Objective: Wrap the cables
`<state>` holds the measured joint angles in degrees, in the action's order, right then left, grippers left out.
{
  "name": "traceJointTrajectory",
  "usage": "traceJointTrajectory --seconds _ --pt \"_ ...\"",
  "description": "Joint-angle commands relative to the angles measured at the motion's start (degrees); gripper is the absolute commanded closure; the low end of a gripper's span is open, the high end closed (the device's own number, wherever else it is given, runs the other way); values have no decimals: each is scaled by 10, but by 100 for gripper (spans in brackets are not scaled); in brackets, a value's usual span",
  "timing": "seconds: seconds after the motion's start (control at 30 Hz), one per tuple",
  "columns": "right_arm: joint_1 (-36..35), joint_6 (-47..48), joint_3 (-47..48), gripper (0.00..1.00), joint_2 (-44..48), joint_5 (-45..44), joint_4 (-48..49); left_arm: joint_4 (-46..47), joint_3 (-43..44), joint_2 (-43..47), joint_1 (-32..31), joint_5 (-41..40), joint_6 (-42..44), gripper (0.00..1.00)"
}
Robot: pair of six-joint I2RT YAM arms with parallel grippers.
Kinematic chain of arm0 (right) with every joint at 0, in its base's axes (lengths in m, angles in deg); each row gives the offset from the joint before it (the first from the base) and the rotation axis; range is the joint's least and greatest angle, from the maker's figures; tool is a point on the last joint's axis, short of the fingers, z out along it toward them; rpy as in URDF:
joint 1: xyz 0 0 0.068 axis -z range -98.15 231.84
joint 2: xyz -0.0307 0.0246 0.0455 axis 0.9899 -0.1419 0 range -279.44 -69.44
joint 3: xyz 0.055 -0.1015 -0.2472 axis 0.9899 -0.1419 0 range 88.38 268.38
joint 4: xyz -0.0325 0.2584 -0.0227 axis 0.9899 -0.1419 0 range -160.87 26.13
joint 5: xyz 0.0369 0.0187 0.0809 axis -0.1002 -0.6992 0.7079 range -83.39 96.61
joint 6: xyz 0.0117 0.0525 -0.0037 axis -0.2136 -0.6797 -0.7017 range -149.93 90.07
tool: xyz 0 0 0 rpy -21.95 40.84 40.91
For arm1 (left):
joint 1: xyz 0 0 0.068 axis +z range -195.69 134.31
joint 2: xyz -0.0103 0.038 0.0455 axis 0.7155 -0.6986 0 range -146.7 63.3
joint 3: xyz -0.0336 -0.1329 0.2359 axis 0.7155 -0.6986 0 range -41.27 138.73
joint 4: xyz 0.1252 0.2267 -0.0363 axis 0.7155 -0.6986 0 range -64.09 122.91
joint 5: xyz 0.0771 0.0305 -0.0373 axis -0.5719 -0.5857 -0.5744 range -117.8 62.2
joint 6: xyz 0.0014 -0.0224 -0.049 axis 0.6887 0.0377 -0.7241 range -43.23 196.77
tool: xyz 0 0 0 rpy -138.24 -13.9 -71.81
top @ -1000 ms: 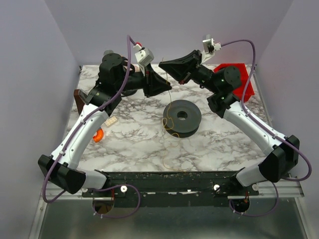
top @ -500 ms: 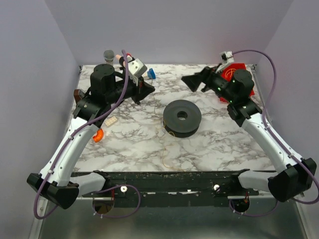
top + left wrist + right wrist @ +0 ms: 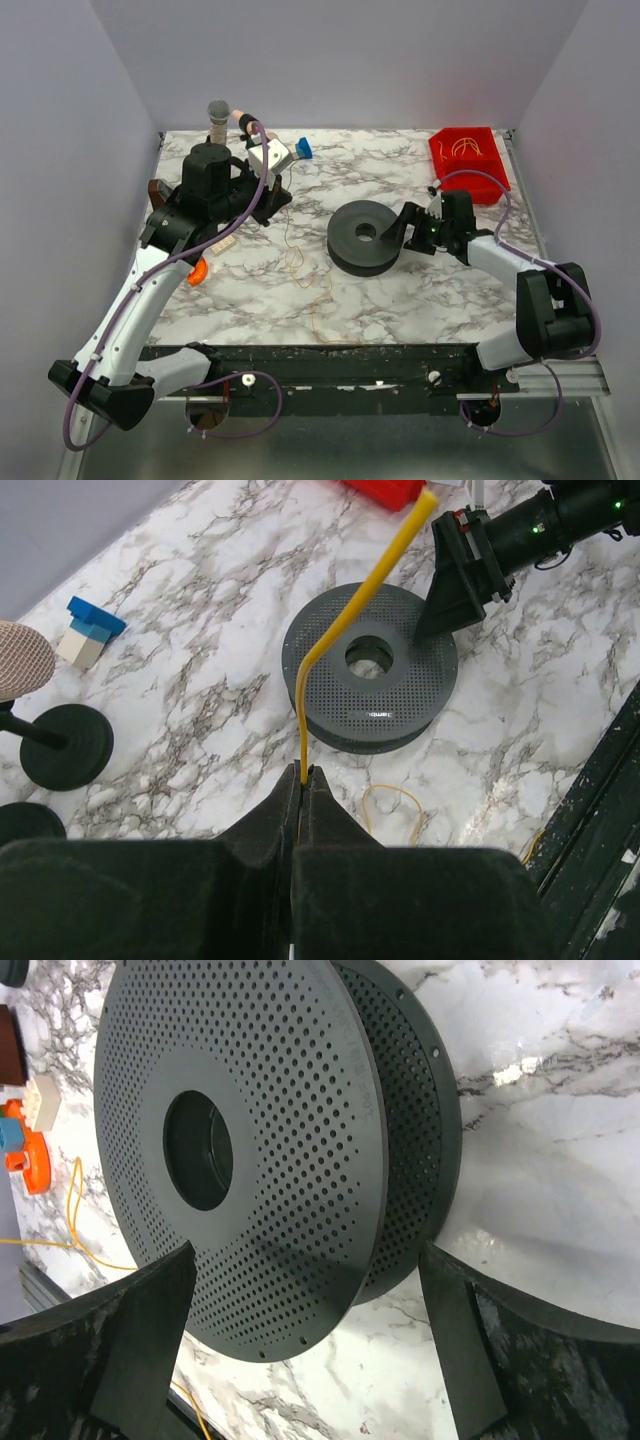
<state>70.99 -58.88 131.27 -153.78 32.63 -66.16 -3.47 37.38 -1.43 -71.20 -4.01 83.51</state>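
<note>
A thin yellow cable (image 3: 340, 630) rises from my left gripper (image 3: 303, 771), which is shut on it, and arcs over the spool. In the top view the cable (image 3: 292, 255) trails in loose curls down toward the table's front edge. The left gripper (image 3: 283, 196) hovers left of the dark grey perforated spool (image 3: 365, 237). My right gripper (image 3: 405, 232) is open, low at the spool's right side. In the right wrist view the spool's (image 3: 230, 1150) lower rim sits between the spread fingers (image 3: 140, 1340), around my right gripper (image 3: 305, 1310).
A red tray (image 3: 470, 160) holding orange wire sits at the back right. A microphone on a stand (image 3: 218, 112) and a blue-white block (image 3: 303, 151) stand at the back left. An orange piece (image 3: 196, 270) and a white brick (image 3: 222, 243) lie on the left.
My left gripper shut on the cable and drew back to the left, pulling the strand off the spool. My right gripper opened and swung down to the spool's right side.
</note>
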Motion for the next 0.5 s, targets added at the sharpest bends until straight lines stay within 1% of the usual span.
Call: traceJointTrajectory --seconds 0.0,0.07,0.1,0.17,0.2,0.23,0.27,0.3,0.33,0.4,0.43,0.47 --pt "2 -19 -11 0 -16 24 77 -19 -4 16 5 -16 11 100" --pt "3 -32 -20 5 -35 56 125 -17 -3 14 6 -16 9 100" --pt "3 -40 -21 10 -46 74 144 -18 -3 13 6 -17 10 100" --pt "3 -59 -20 23 -71 113 176 -19 -3 12 7 -22 13 100" --pt "4 -66 -19 32 -79 125 188 -20 -3 13 8 -23 13 100" --pt "6 -70 -19 45 -86 135 196 -22 -3 13 9 -24 15 100" --pt "7 -72 -18 49 -89 140 198 -23 -2 14 9 -25 16 100" --pt "7 -72 -19 66 -89 143 203 -24 -3 15 10 -25 18 100" --pt "7 -69 -23 77 -83 147 208 -24 -3 16 11 -26 18 100" --pt "8 -50 -24 91 -60 144 203 -25 -1 18 13 -28 20 100" --pt "7 -35 -17 96 -46 141 189 -25 -1 17 14 -29 21 100" --pt "7 -14 -6 99 -30 138 170 -26 -2 18 14 -31 23 100"
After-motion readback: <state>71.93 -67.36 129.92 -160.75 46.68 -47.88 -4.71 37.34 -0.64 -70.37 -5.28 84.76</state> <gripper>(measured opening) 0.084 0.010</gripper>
